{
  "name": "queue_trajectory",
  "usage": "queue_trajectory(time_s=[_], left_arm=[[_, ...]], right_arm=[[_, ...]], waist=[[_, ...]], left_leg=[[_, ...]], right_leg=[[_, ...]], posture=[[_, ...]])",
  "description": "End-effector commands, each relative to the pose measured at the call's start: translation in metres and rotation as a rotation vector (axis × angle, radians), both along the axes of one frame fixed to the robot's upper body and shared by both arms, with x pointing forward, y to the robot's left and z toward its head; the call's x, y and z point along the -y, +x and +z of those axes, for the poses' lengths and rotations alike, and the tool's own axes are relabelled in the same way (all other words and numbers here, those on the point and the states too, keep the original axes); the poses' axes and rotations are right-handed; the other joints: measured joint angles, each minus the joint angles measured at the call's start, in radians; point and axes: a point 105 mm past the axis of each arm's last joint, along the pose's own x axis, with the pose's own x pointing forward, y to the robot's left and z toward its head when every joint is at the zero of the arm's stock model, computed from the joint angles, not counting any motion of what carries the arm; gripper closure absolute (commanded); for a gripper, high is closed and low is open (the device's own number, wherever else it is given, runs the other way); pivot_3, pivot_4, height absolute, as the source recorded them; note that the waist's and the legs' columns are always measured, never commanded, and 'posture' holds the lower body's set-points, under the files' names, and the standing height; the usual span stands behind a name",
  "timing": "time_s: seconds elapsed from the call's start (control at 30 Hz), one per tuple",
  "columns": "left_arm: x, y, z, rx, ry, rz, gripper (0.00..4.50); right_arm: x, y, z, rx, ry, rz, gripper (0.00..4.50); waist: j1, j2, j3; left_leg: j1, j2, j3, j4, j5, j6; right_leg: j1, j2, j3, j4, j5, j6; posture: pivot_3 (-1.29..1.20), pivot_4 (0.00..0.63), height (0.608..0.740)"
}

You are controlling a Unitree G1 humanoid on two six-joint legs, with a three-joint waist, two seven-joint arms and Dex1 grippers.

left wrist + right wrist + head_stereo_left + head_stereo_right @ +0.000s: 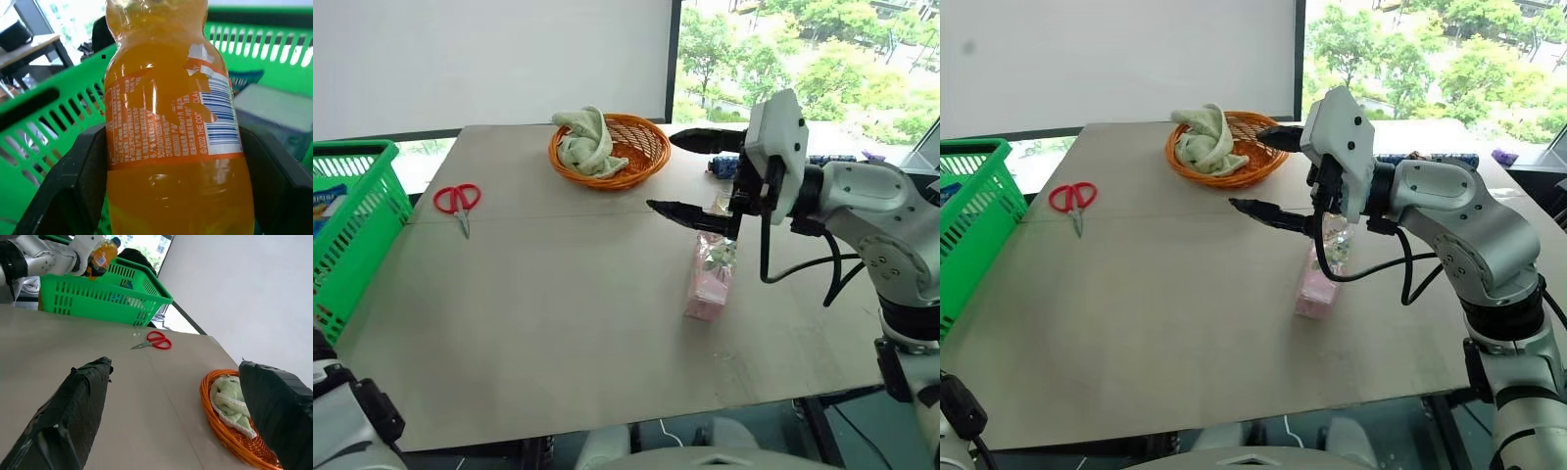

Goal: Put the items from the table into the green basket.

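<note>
My left gripper [171, 147] is shut on the orange drink bottle [166, 112], whose label faces the camera. In the right wrist view the bottle [103, 253] hangs over the green basket [98, 293]. The green basket [357, 230] stands at the table's left edge. Red-handled scissors [458, 201] lie on the table [548, 323] near the basket. A pink-and-silver packet [710, 279] lies right of centre. My right gripper [663, 173] hovers open high above that packet, pointing left, with nothing between its fingers.
A round orange wicker basket [641, 162] holding a pale green cloth [585, 142] sits at the table's far side. A blue-and-white packet [327, 201] lies inside the green basket. Small dark items [720, 164] lie behind my right arm.
</note>
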Motion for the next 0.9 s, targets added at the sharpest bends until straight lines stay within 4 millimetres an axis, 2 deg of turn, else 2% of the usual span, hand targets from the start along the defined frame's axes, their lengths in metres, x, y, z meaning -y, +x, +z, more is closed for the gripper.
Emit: queue_trajectory(time_s=[0.03, 0.23, 0.43, 0.7, 0.9], left_arm=[[-0.012, -0.009, 0.034, 0.06, 0.081, 0.017, 1.34], [-0.018, -0.013, 0.025, 0.029, 0.078, 0.009, 1.34], [-0.019, -0.014, 0.038, 0.076, 0.124, 0.004, 1.34], [-0.027, -0.033, 0.064, 0.128, 0.219, 0.099, 1.34], [-0.03, -0.031, 0.056, 0.109, 0.173, 0.089, 1.34]], right_arm=[[-0.001, -0.01, 0.012, 0.074, -0.003, 0.055, 0.0], [-0.001, -0.019, 0.013, 0.071, -0.016, 0.148, 0.0], [-0.002, -0.019, 0.014, 0.075, -0.005, 0.158, 0.0], [-0.003, -0.018, 0.013, 0.081, 0.004, 0.15, 0.0], [-0.004, -0.018, 0.016, 0.081, 0.013, 0.157, 0.0]], waist=[[-0.007, -0.001, -0.001], [-0.017, -0.002, -0.001], [-0.016, -0.002, -0.001], [-0.02, -0.002, -0.001], [-0.013, -0.002, -0.001]], left_leg=[[0.0, 0.0, 0.0, 0.0, 0.0, 0.0], [0.0, 0.0, 0.002, 0.001, 0.0, 0.0], [0.0, 0.0, 0.001, 0.0, 0.0, 0.0], [0.0, 0.0, 0.001, 0.0, 0.0, 0.0], [0.0, 0.0, 0.001, 0.0, 0.0, 0.0]], right_leg=[[0.0, 0.0, 0.0, 0.0, 0.0, 0.0], [0.0, -0.002, -0.002, 0.001, 0.0, 0.0], [0.0, -0.003, -0.003, 0.001, 0.0, 0.0], [0.0, -0.003, -0.005, 0.001, 0.0, 0.0], [0.0, -0.003, -0.006, 0.001, 0.0, 0.0]], posture=[[-0.02, 0.0, 0.74], [-0.02, 0.0, 0.74], [0.0, 0.0, 0.74], [0.0, 0.0, 0.74], [0.0, 0.0, 0.74]])
